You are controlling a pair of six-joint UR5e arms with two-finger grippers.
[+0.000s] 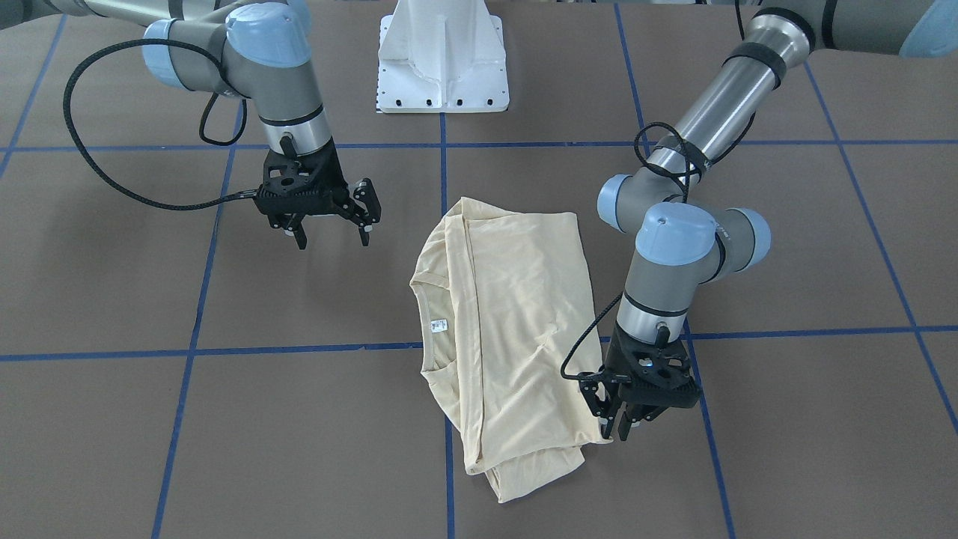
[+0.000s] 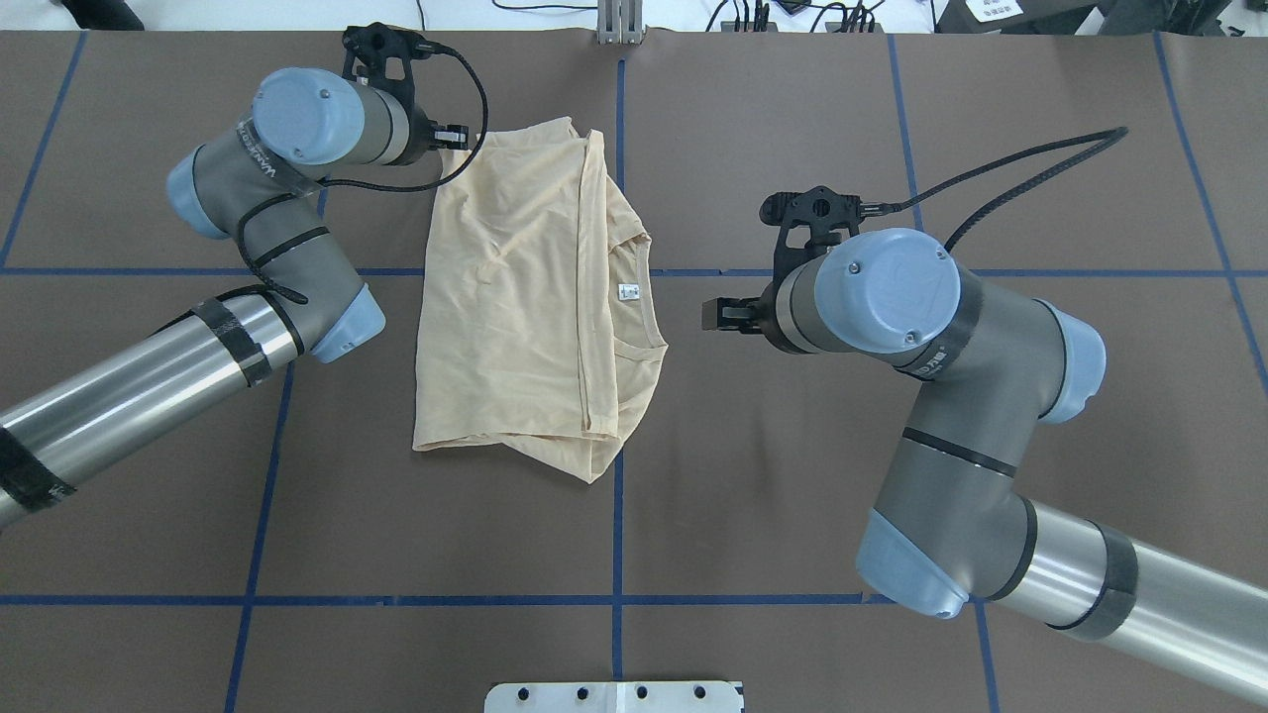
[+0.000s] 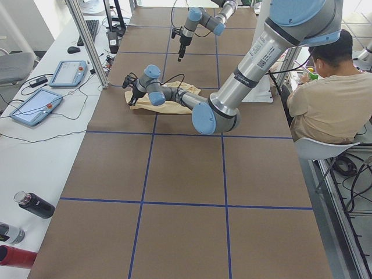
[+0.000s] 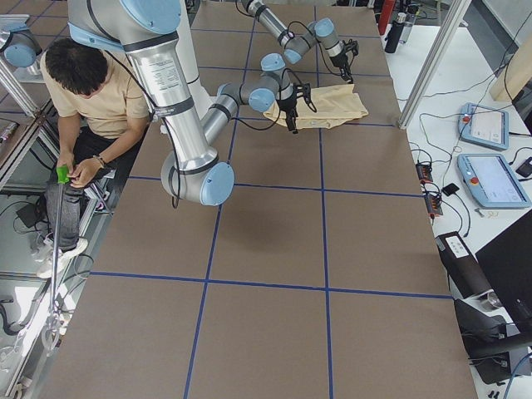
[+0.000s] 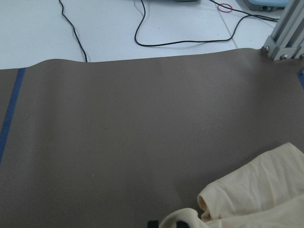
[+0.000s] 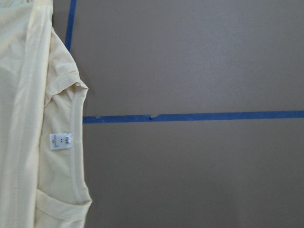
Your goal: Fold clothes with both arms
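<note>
The clothes (image 1: 516, 314) are one pale cream shirt lying folded lengthwise on the brown table, seen also in the overhead view (image 2: 515, 297). Its collar with a white neck label (image 2: 628, 291) points toward my right arm. My left gripper (image 1: 618, 428) is low at the shirt's far hem corner, fingers close together and apparently pinching the fabric. In the left wrist view a raised cream edge (image 5: 256, 190) curls beside a black fingertip (image 5: 152, 223). My right gripper (image 1: 331, 238) hovers open above bare table beside the collar (image 6: 71, 142), holding nothing. No print shows.
The white pedestal base (image 1: 443, 60) stands at the robot's edge of the table. Blue tape lines (image 2: 618, 535) grid the brown mat. A seated person (image 3: 331, 99) is beside the table. Tablets (image 3: 35, 104) and bottles (image 3: 35, 204) lie on the white bench beyond the mat.
</note>
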